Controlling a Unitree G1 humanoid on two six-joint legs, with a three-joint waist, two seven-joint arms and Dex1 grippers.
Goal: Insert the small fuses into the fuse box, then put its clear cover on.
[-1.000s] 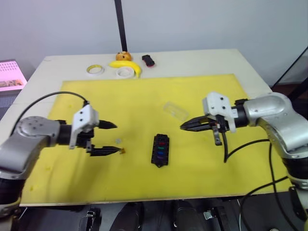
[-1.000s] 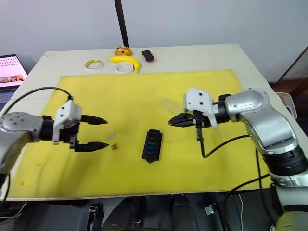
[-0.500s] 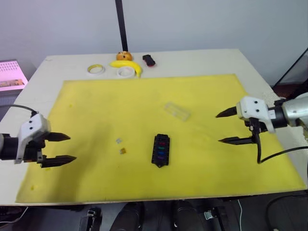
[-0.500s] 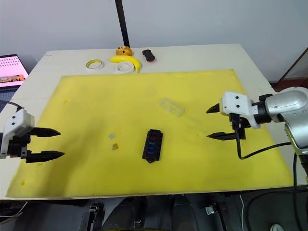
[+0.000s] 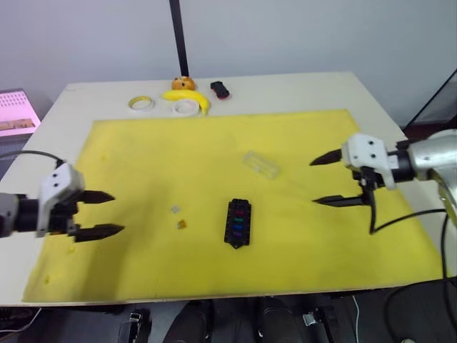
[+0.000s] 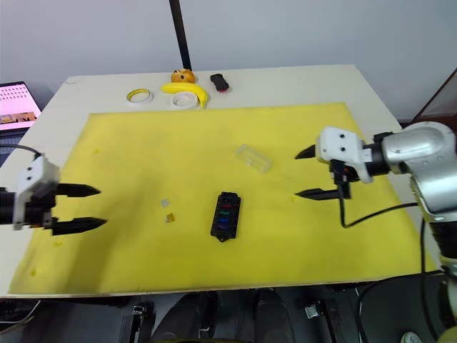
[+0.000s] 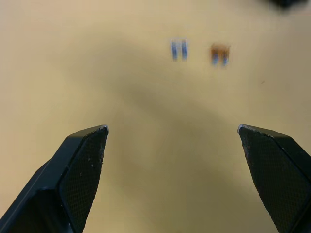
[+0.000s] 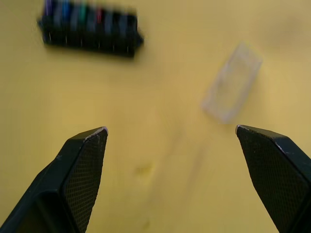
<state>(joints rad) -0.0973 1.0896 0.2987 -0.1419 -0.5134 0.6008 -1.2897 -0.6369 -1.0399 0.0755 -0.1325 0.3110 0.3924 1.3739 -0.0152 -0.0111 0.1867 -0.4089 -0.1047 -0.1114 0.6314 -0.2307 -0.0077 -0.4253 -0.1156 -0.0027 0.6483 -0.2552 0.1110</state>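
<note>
The black fuse box [image 5: 238, 223] lies in the middle of the yellow mat [image 5: 143, 150], with red, teal, blue and purple fuses seated in it. Two loose fuses rest left of it: a grey one [image 5: 175, 209] and an amber one [image 5: 182, 225]. The clear cover [image 5: 261, 164] lies flat up and to the right of the box. My left gripper [image 5: 107, 214] hovers open at the mat's left edge, well left of the loose fuses [image 7: 179, 49]. My right gripper [image 5: 330, 179] stands open on the right, empty, right of the cover [image 8: 232, 82] and the box [image 8: 90, 28].
At the table's far edge sit two tape rolls [image 5: 141, 103], a banana [image 5: 187, 97], an orange object [image 5: 183, 83] and a black-and-red object [image 5: 220, 89]. A black pole [image 5: 177, 36] rises behind them. A laptop [image 6: 18, 103] stands off the table's left side.
The right gripper, shut a second ago by the cover, has opened, drawn back right, then edged left again. The left arm pulled far back left, then came slightly inward.
</note>
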